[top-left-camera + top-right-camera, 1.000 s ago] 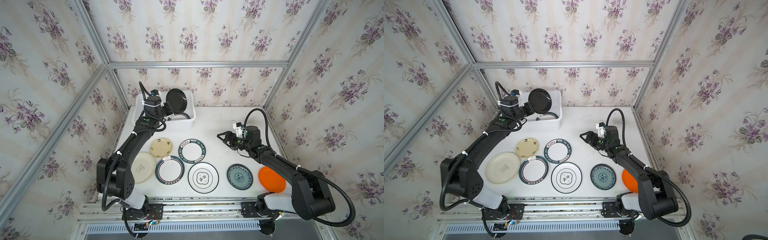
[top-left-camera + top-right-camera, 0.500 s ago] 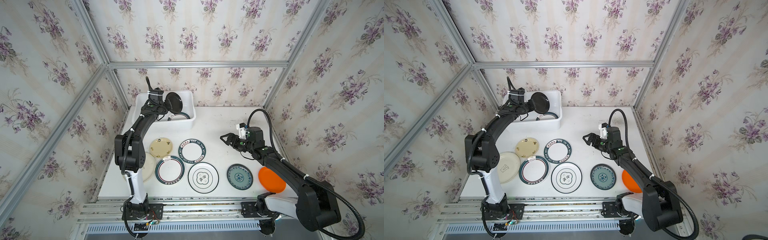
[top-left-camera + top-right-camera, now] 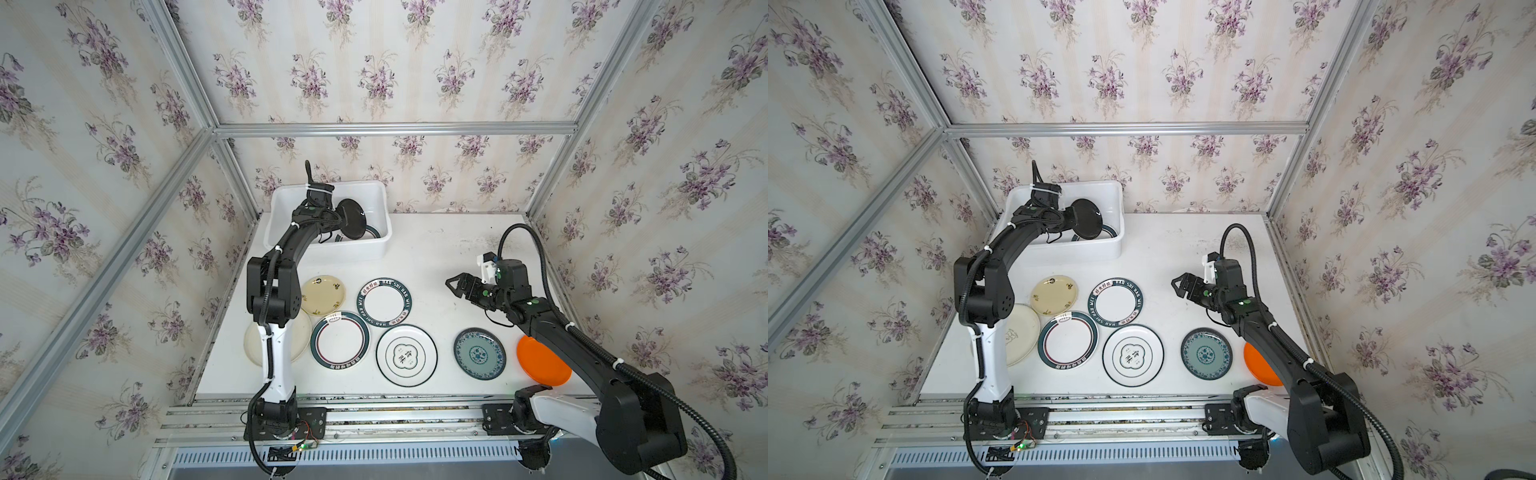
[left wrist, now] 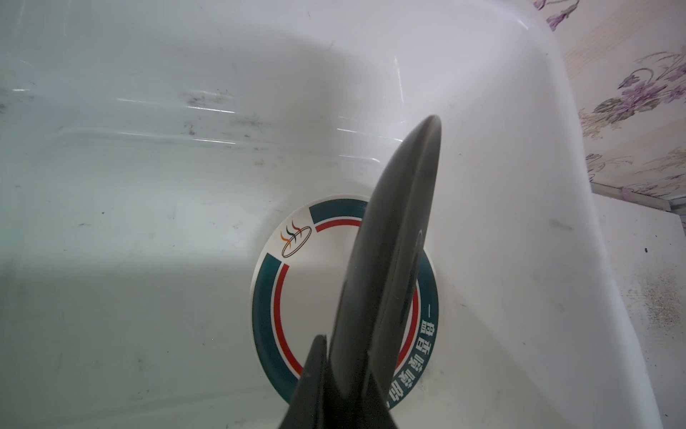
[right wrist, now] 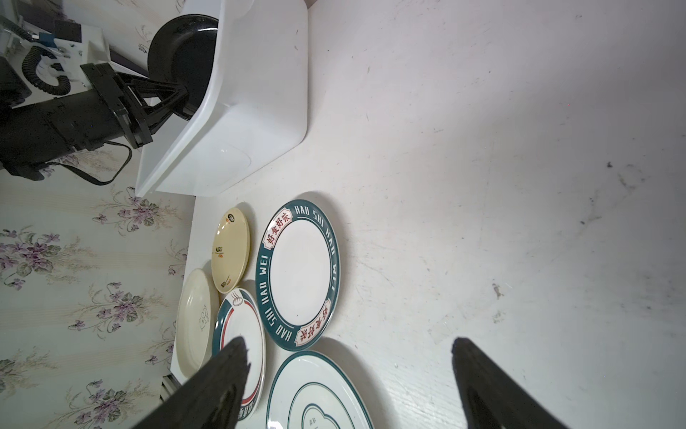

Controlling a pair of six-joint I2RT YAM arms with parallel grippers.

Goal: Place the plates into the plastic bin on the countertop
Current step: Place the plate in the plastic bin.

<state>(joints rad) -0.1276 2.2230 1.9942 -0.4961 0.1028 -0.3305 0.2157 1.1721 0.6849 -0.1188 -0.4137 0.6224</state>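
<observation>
The countertop [image 3: 436, 249] holds seven plates [image 3: 384, 302] before the plastic bin [image 3: 353, 249]. In the bin's mouth, a black plate [image 3: 353, 216] stands on edge. It looks stiff, slick and chippable, so the left gripper [image 3: 336, 217] pinches its rim. The right gripper [image 3: 455, 286] gapes, empty.

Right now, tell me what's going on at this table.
The left tool is shut on a black plate, holding it on edge over the plastic bin. Below it, a green-banded plate already lies flat on the bin's floor. The right tool is open and empty, hovering above the countertop. Seven more plates lie on the countertop, not yet binned.
</observation>
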